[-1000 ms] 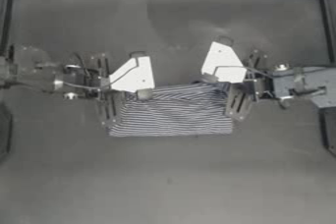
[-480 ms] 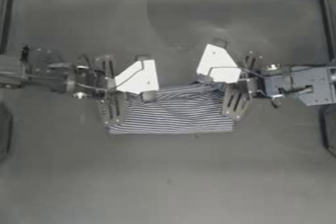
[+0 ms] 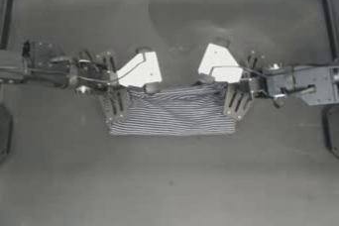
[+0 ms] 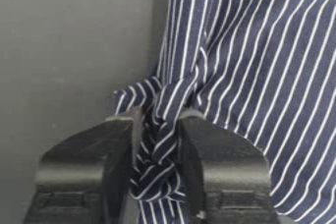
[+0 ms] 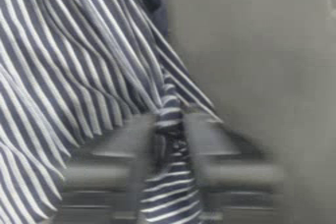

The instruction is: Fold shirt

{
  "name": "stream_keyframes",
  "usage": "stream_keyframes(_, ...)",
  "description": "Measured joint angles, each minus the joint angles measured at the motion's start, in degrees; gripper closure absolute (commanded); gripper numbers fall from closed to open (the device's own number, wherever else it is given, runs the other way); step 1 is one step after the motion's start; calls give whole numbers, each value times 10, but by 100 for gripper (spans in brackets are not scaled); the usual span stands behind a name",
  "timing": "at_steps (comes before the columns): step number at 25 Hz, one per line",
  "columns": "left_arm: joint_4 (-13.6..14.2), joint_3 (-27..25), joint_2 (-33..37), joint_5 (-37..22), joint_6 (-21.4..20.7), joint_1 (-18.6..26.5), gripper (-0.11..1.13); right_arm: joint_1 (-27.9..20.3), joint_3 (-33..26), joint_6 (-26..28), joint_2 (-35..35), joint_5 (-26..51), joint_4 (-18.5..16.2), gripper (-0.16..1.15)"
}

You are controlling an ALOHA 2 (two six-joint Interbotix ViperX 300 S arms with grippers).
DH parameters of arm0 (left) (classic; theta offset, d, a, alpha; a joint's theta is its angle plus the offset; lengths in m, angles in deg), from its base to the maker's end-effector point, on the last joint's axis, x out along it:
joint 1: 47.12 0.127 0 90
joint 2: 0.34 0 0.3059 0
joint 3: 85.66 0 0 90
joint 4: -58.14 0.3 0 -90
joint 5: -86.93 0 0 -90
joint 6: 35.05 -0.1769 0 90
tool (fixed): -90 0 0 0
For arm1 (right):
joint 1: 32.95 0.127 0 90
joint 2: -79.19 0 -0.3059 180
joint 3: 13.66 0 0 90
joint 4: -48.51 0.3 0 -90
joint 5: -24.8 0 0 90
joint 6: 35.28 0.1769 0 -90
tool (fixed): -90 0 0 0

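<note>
While both arms hold it at once, the shirt [image 3: 173, 113] lies as a striped rectangle near the middle of the dark desk [image 3: 169, 180], its far edge pinned at two corners. As I judge it, the main risk is uneven motion: if one arm leads, the panel would skew and the fold come out crooked. A smaller risk is slip, since each grip is only a thin bunched ridge of soft cloth. From above, the overall outline and both arms show, but not the jaws. The left wrist view shows the left gripper [image 4: 156, 169] clamped on a twisted pinch at the shirt's left far corner. The right wrist view shows the right gripper [image 5: 169, 169] likewise closed on a narrow fold at the right far corner.
</note>
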Motion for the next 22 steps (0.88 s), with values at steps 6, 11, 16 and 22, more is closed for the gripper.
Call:
stream_keyframes(6,0,8,6,0,1,0,15,-1,-25,-1,1,15,7,25)
stream_keyframes(11,-4,12,34,1,3,5,10,-3,-38,-1,17,25,27,24)
stream_keyframes(16,-24,12,67,23,3,11,10,-18,-36,-3,57,15,75,18)
stream_keyframes(22,-55,-8,111,78,-3,11,11,-40,-35,-25,113,-5,167,-5)
